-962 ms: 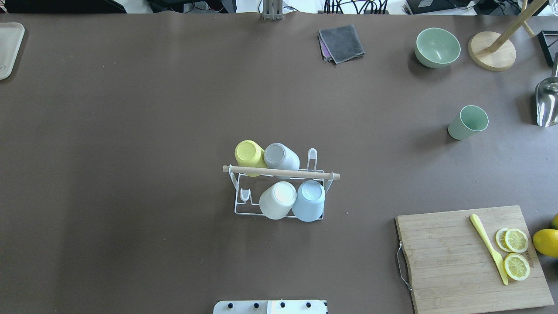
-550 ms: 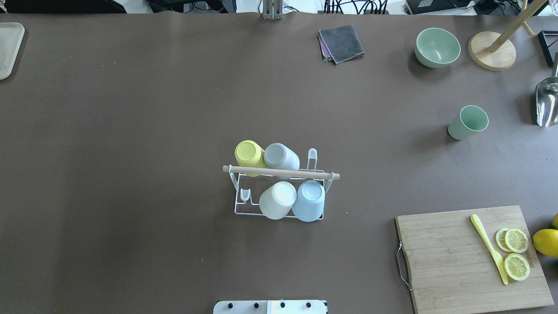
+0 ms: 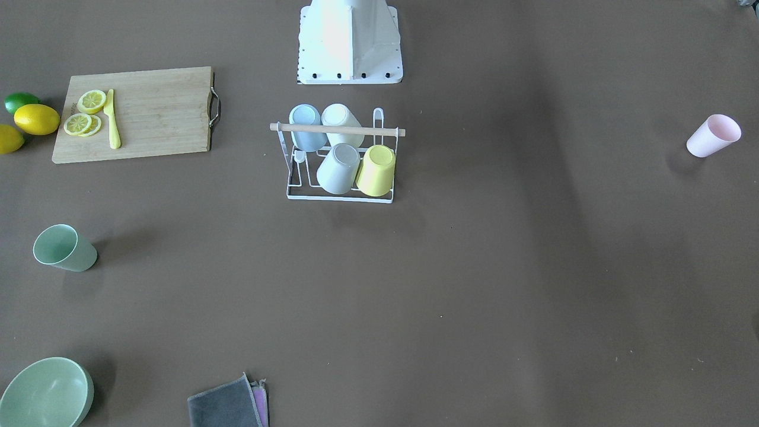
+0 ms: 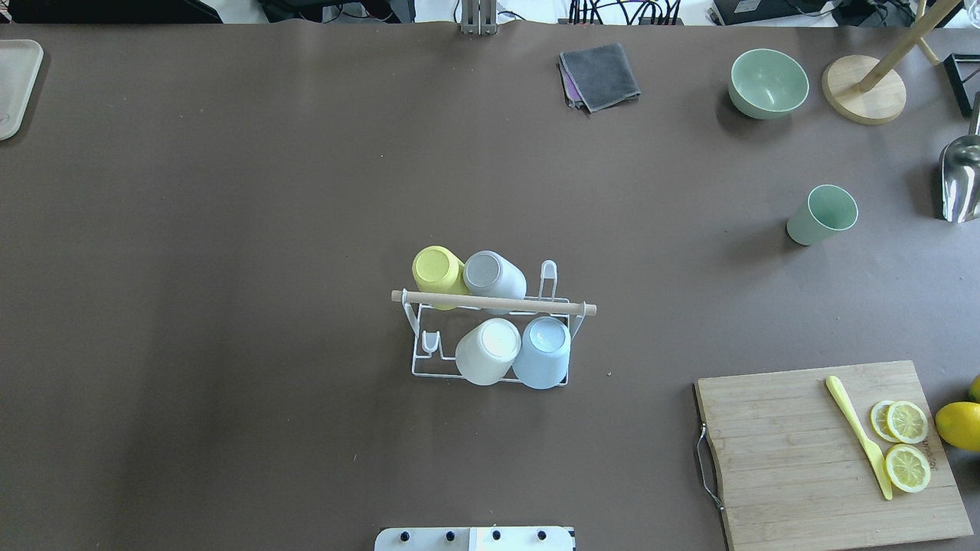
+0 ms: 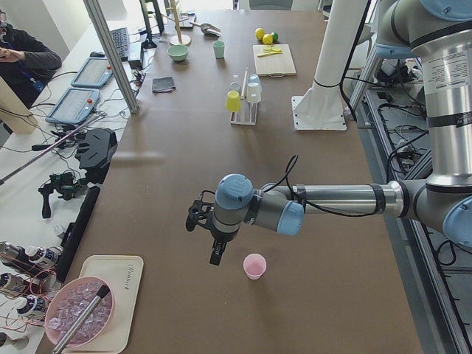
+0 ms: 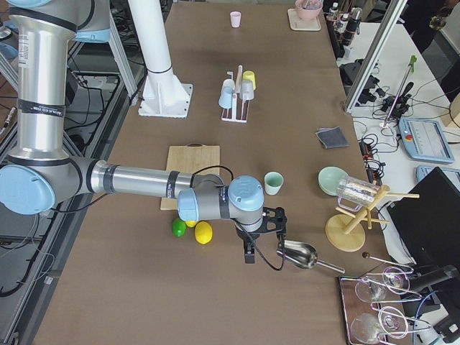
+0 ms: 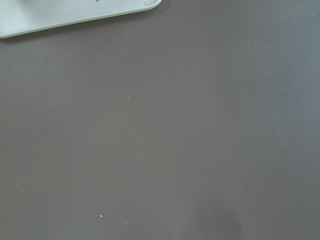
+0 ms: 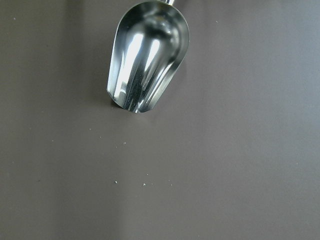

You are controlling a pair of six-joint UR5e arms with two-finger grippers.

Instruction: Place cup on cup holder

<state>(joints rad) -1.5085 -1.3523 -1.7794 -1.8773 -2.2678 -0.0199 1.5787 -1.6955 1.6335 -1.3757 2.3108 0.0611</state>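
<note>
cup holder [image 4: 490, 337] sits mid-table, well apart from both grippers, with four cups already upturned on its prongs; two prongs look free.

left to right as you sit behind the robot: your left gripper [image 5: 209, 234] hangs just beside the pink cup [image 5: 254, 265], not touching; grip state cannot be told from this side view. your right gripper [image 6: 260, 231] hangs near the metal scoop [image 6: 298, 255], the green cup [image 4: 822, 215] near it; it is open and empty.

judgement: no cup is held, so the approach step comes first. the pink cup seems handiest.

room: open table lies between either gripper and the rack; mind the dowel bar [image 4: 494, 302] on descent.
</note>
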